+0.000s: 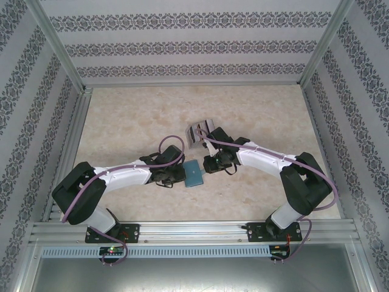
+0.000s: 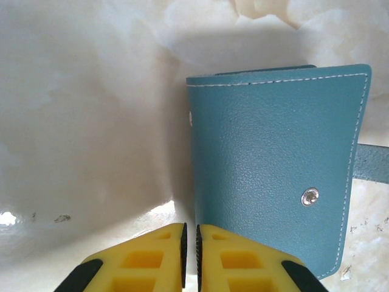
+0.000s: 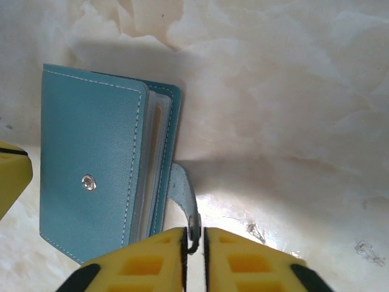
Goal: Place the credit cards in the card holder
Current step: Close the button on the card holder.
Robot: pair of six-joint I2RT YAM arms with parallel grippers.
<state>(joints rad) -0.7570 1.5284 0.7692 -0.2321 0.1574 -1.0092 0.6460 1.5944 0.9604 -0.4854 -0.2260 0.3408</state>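
The teal card holder (image 1: 194, 174) lies closed and flat on the marbled table, between my two grippers. In the left wrist view the card holder (image 2: 273, 170) is to the right of my left gripper (image 2: 190, 226), whose yellow fingers stand together at its spine edge with nothing seen between them. My right gripper (image 3: 194, 230) is closing on the snap end of the holder's strap (image 3: 182, 188), which curls out from the card holder (image 3: 91, 164). The credit cards (image 1: 197, 129) stand in a pale rack behind the grippers.
The pale grey rack (image 1: 208, 124) sits just behind the right gripper (image 1: 208, 164). A yellow fingertip (image 3: 12, 176) of the left gripper (image 1: 180, 173) shows beside the holder's far edge. Patterned walls and metal frame posts (image 1: 61, 55) enclose the table.
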